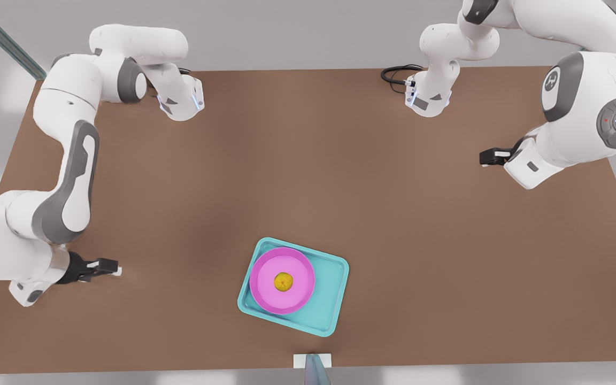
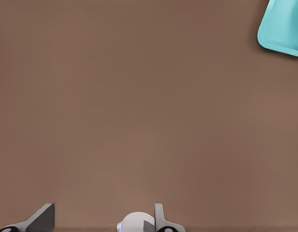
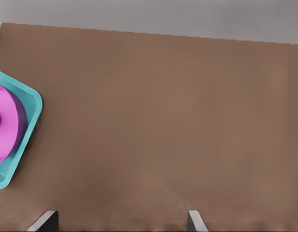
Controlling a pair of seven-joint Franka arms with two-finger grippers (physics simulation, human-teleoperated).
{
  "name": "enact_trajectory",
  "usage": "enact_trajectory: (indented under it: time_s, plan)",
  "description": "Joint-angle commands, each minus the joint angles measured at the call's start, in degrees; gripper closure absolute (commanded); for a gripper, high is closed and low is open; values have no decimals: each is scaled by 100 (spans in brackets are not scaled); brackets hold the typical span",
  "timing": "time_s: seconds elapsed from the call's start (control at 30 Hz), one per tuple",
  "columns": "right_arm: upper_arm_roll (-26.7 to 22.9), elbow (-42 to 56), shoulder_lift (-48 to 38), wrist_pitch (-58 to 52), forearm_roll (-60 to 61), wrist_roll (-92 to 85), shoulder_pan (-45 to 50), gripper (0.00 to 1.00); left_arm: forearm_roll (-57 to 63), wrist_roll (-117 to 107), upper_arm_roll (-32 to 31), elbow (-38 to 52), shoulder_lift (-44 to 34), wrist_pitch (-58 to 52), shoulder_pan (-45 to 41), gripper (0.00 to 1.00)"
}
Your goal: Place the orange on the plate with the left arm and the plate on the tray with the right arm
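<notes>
R gripper (image 1: 112, 267) at front view's left, fingers wide, empty. Mid: orange (image 1: 283, 282) sits on plate (image 1: 263, 291), plate on tray (image 1: 331, 299). L gripper (image 1: 483, 157) at front view's right, wide, empty. Both placements look done; nothing left.

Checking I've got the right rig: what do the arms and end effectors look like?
Left arm and right arm: glossy white shells, grey joint panels. Black-fingered left end effector, front view's right; right end effector, front view's left. Black cable loops off the left arm.
</notes>
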Motion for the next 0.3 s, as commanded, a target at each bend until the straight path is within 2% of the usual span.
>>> enact_trajectory:
  time_s: [0.0, 0.03, 0.1, 0.17, 0.27]
  plan:
    - [-49, 27, -771, -2048, -2060, -785, 219, 0, 3, 9, 3, 1, -2, -8, 4, 0]
    - [126, -350, -1633, -2120, -2060, 86, 308, 0, 3, 9, 3, 1, -2, -8, 4, 0]
    - [355, -1712, -3084, -1733, -2060, 236, 246, 0, -5, 9, -15, 10, 15, -26, 4, 0]
    - [777, -2592, -3743, -1320, -2086, 482, -44, 0, -5, 18, -15, 10, 15, -52, 4, 0]
    - [794, -2733, -3867, -1302, -2086, 482, -44, 0, -5, 9, -15, 10, 15, -52, 4, 0]
